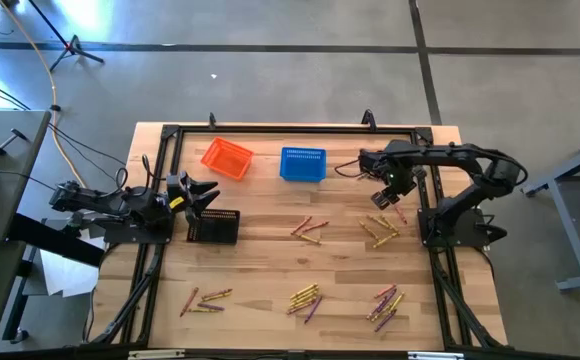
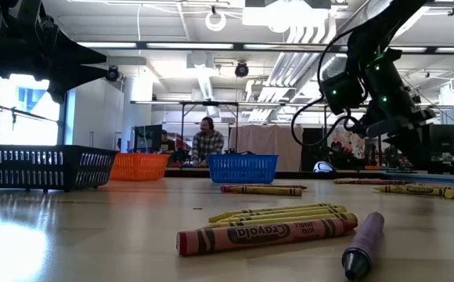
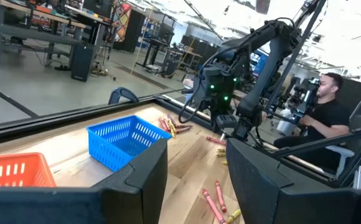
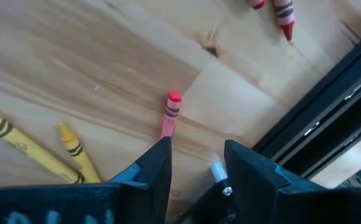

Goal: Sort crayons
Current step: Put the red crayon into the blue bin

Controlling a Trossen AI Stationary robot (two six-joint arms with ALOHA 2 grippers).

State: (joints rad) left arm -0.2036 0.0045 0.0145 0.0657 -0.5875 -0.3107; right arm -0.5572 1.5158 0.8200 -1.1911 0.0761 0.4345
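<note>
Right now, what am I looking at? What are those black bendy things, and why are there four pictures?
Those are two robot arms at a wooden table. Each ends in a gripper, a two-finger pincher. Their job is sorting crayons, which lie in little heaps on the table. Three baskets wait there: orange, blue and black.

One picture looks straight down from above. One sits at table height, so the nearest crayons look huge. The other two come from cameras on the arms' wrists, peeking past their own fingers.

The left gripper waits open by the black basket. The right gripper is open too, holding nothing, just above a red crayon. People sit in the room behind.
</note>
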